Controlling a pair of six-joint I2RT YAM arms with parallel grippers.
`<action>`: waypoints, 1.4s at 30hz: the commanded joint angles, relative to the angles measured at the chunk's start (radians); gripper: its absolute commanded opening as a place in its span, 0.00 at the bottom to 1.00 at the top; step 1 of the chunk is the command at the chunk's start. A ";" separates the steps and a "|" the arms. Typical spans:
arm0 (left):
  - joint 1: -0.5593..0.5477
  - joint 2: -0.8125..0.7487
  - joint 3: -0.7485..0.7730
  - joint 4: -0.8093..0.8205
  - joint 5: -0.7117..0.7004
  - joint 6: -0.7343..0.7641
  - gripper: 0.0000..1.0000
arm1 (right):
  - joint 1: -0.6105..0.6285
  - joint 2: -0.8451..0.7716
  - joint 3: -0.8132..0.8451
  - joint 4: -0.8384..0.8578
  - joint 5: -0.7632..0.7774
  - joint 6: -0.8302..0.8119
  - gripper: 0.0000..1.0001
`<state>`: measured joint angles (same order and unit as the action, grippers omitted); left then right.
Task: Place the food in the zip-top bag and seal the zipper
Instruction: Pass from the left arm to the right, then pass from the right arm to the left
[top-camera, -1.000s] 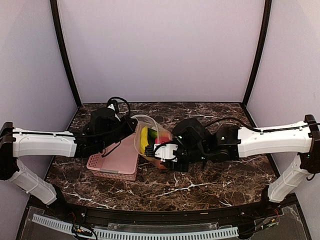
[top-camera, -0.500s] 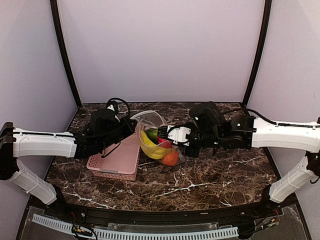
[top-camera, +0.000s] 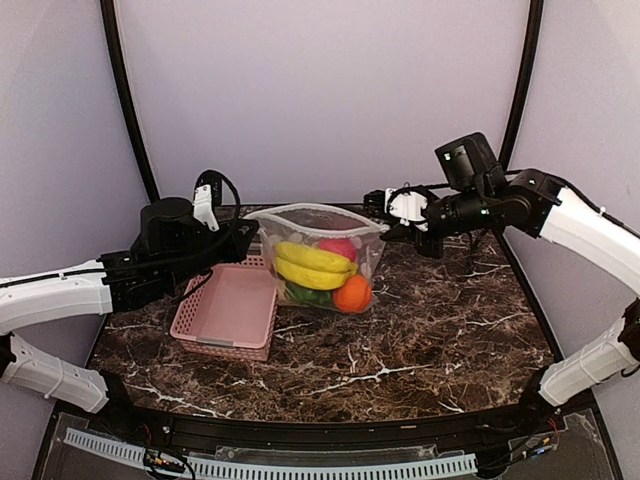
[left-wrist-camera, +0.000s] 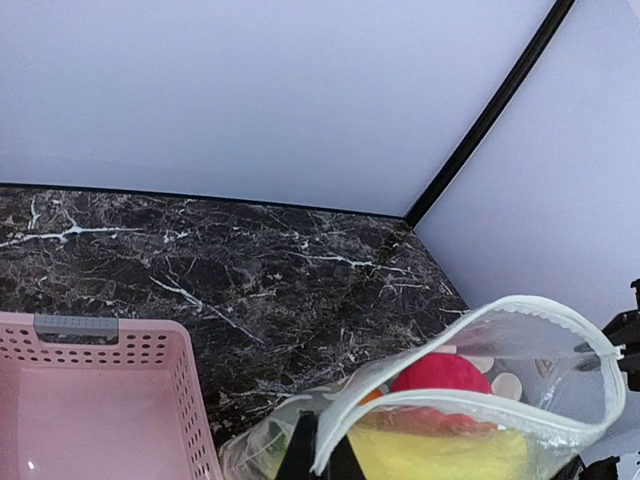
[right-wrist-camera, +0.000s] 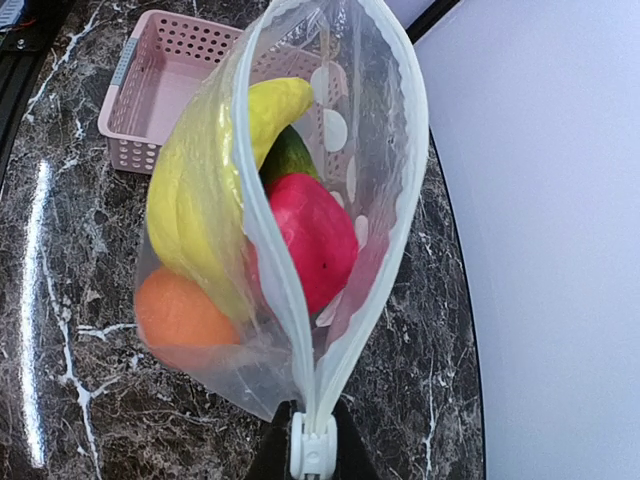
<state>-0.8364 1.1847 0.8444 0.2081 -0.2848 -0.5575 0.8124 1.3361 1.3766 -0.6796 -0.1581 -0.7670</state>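
The left jaws and right jaws are clamped on opposite top corners of the bag (top-camera: 300, 228), held upright over the far tabletop (top-camera: 430, 330). The food (top-camera: 312, 265) is packed inside; the zipper (right-wrist-camera: 268, 262) is not yet sealed.

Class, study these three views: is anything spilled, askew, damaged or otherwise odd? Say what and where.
Nothing is spilled or damaged. The one unfinished thing: the zip-top bag, held upright between the left pincer and right pincer, has its zipper gaping open. The banana, orange and red piece sit inside; the pink basket lies beside it.
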 joint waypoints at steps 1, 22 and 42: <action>0.001 -0.073 -0.056 0.058 0.072 0.135 0.02 | -0.045 -0.006 0.057 -0.129 -0.123 -0.093 0.00; -0.149 0.221 0.371 -0.079 0.621 0.788 0.76 | -0.045 0.131 0.339 -0.523 -0.078 -0.232 0.00; -0.191 0.543 0.662 -0.123 0.731 0.628 0.81 | -0.045 0.145 0.437 -0.592 -0.087 -0.178 0.00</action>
<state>-1.0279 1.7195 1.4891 0.0658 0.4156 0.1768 0.7692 1.4742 1.7878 -1.2903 -0.2371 -0.9802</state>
